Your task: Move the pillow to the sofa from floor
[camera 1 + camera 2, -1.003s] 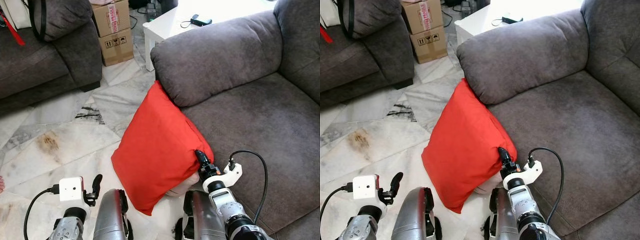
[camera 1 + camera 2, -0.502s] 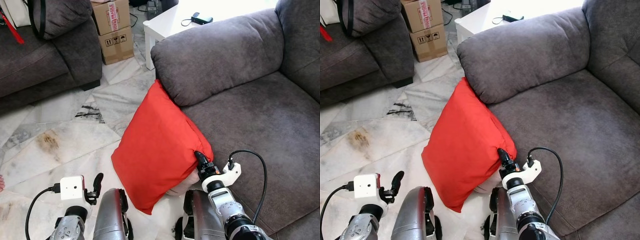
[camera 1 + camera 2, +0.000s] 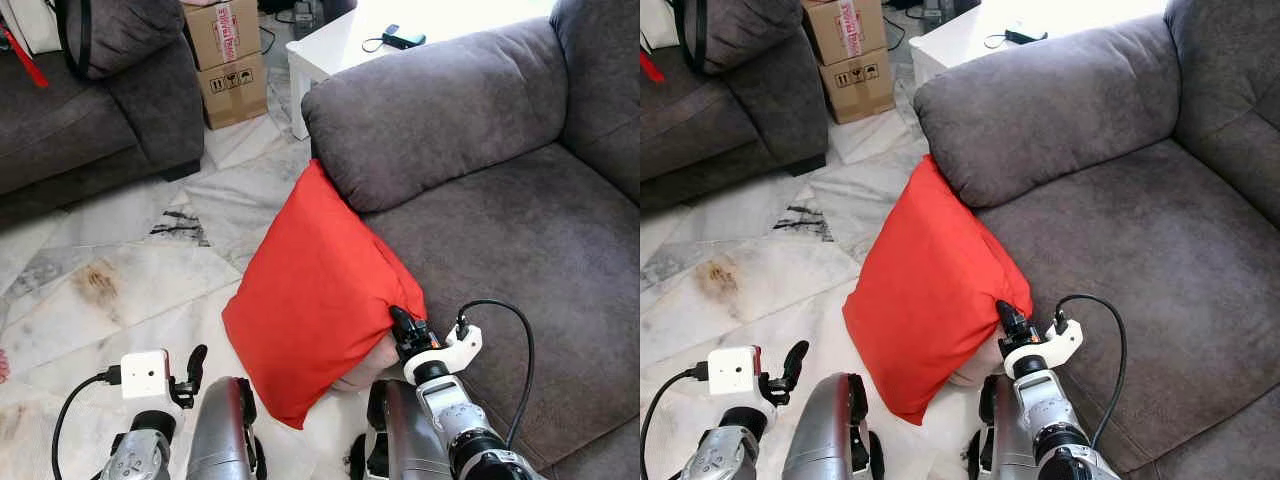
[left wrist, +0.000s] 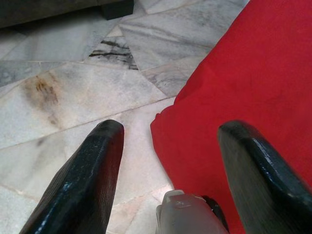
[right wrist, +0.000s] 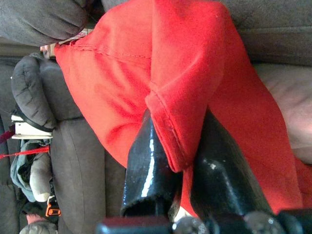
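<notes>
A red pillow [image 3: 315,290] stands tilted on the marble floor, its top corner leaning against the arm of the grey sofa [image 3: 500,210]. My right gripper [image 3: 398,320] is at the pillow's right corner beside the sofa's front edge. In the right wrist view its two black fingers [image 5: 146,165] are shut on a fold of the red pillow [image 5: 185,97]. My left gripper [image 3: 193,365] hangs low over the floor, left of the pillow. Seen from the left wrist, its fingers [image 4: 87,175] stand wide open with the pillow's lower corner [image 4: 234,112] ahead of them.
A second grey sofa [image 3: 90,110] stands at the back left. Cardboard boxes [image 3: 228,60] and a white table [image 3: 350,45] sit behind the sofa arm. Bare marble floor [image 3: 110,270] stretches to the left of the pillow.
The pillow's lower right corner has bunched slightly in the right gripper's hold. The left arm has barely moved.
</notes>
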Robot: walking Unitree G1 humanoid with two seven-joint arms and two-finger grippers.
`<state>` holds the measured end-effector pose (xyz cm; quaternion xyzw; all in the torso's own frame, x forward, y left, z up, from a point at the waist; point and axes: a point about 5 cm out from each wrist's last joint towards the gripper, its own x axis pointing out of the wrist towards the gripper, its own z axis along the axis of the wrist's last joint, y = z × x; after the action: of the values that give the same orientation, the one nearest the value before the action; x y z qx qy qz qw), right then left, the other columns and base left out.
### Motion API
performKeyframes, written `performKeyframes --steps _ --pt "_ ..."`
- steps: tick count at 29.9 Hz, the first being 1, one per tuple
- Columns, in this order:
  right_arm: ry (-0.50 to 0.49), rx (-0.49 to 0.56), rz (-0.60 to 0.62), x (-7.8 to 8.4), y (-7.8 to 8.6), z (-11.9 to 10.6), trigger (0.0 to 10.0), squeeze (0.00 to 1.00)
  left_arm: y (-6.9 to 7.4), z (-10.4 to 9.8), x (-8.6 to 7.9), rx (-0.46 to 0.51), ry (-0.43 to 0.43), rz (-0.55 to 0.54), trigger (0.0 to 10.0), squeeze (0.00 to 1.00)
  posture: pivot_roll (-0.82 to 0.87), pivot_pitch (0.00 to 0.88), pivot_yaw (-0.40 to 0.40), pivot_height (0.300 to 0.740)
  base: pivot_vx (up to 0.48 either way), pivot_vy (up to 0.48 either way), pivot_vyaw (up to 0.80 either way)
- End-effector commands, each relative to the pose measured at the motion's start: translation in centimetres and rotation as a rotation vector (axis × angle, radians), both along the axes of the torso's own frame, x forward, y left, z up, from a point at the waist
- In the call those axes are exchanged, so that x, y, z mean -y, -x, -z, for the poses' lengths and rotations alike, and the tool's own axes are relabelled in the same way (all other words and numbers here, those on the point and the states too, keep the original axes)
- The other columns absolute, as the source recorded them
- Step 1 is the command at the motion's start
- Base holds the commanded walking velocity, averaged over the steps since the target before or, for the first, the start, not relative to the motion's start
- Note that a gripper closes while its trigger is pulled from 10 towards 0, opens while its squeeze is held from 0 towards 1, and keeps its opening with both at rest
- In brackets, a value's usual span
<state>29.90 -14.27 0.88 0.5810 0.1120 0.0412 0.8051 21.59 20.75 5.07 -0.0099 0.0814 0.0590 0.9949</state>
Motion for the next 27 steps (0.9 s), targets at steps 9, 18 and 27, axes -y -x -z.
performKeyframes --steps 9,18,27 --pt "0.007 -0.016 -0.01 -0.1 0.6 0.6 0.0 0.0 0.5 0.8 -0.2 -0.031 0.004 -0.019 10.0 0.0 0.14 0.262 -0.051 0.596 0.0 0.0 0.0" --pt "0.152 0.037 -0.077 -0.3 0.1 -0.1 6.0 0.0 -0.1 0.8 -0.4 -0.025 -0.002 -0.018 10.0 0.0 0.14 0.23 -0.054 0.596 0.0 0.0 0.0" --pt "0.333 0.084 -0.1 2.2 0.9 -0.1 10.0 0.0 -0.5 0.4 -1.0 -0.009 -0.022 -0.019 10.0 0.0 0.12 0.202 -0.047 0.596 0.0 0.0 0.0"
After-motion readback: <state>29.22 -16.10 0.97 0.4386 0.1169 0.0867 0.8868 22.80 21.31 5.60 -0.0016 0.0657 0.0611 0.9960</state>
